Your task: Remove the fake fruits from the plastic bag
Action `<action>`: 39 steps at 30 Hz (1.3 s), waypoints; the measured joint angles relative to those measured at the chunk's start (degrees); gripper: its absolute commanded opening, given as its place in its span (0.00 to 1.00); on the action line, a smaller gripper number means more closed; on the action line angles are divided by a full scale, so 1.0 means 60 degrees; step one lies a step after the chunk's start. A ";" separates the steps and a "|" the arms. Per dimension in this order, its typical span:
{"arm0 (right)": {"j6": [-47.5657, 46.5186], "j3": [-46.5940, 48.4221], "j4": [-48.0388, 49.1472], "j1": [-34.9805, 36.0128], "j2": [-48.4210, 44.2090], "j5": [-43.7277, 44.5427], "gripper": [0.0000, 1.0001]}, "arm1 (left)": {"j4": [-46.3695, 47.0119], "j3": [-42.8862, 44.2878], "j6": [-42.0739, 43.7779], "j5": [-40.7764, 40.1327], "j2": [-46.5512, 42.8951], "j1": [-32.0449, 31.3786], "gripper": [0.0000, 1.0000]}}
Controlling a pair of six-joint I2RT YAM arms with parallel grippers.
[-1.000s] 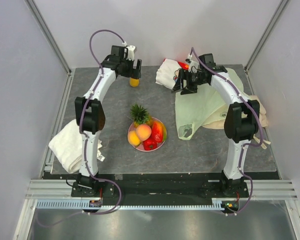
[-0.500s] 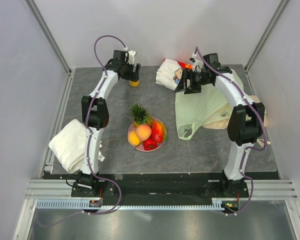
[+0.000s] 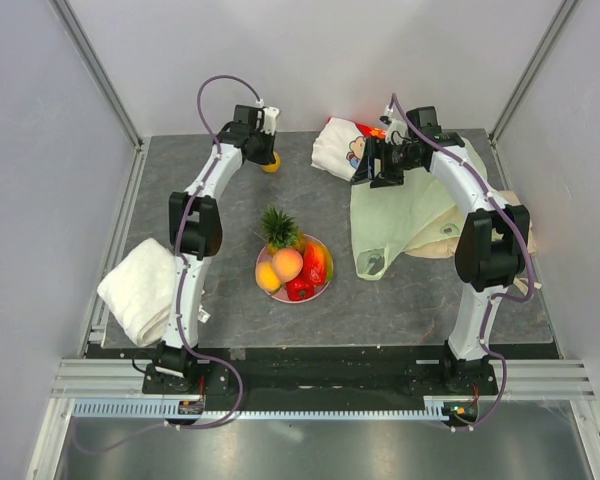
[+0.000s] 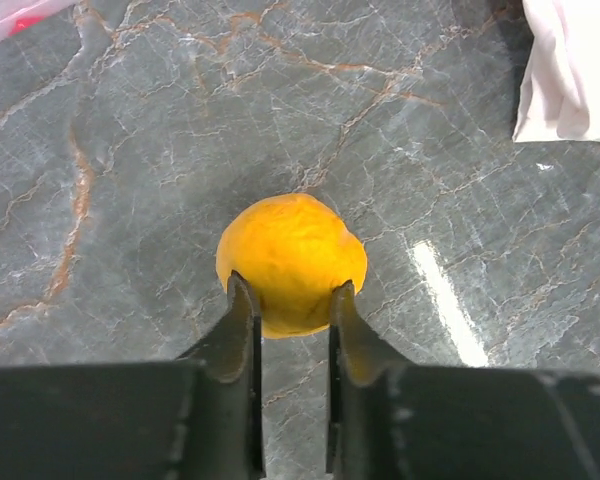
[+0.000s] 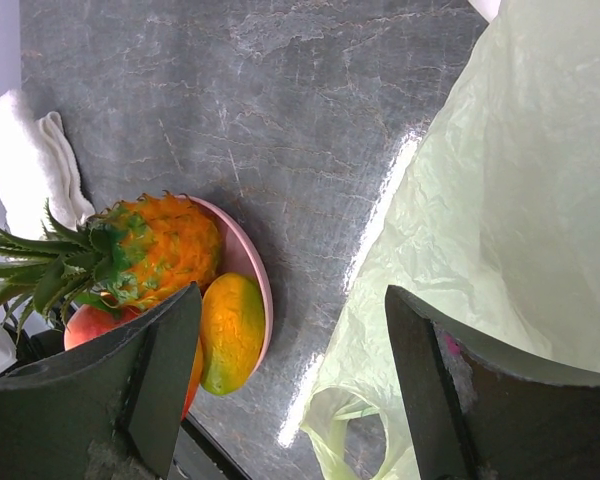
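A small orange fruit lies on the grey table at the back left. My left gripper is shut on it, its two tips pinching the near side; from above, the left gripper covers part of the orange fruit. Other fake fruits sit on the pink plate: a pineapple, a peach and a red pepper. My right gripper hangs open over the edge of the pale-green plastic bag, holding nothing. The plastic bag lies flat.
A white-and-red cartoon pouch lies at the back, beside the right gripper. A white cloth is bunched at the left front edge. A beige cloth peeks from under the bag's right side. White walls enclose the table.
My left gripper came down over the orange fruit and closed from wide open onto it. The right gripper shifted slightly right and stayed open.
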 measured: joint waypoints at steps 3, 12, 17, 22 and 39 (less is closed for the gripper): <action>-0.0047 0.0000 -0.0004 -0.0011 0.0000 0.0011 0.82 | -0.0036 -0.0127 0.0058 -0.0007 -0.0160 0.0007 0.02; -0.0342 -0.0018 0.0000 -0.0240 -0.0015 0.0135 0.81 | -0.1064 -0.2011 0.0036 0.1071 -0.4641 0.0007 0.02; -0.0605 -0.0189 -0.0036 -0.0295 -0.0240 0.0328 0.82 | -0.1738 -0.3060 0.0229 0.3166 -0.9133 -0.0321 0.03; -0.0860 -0.0386 -0.0062 -0.0295 -0.0758 0.0484 0.82 | -0.2925 -0.5614 0.1260 0.3931 -1.2120 -0.2386 0.03; 0.0040 -0.2776 0.0419 -0.0342 -0.2127 -0.1384 0.98 | -0.5206 -0.7118 0.3738 0.1100 -0.9817 -0.5399 0.12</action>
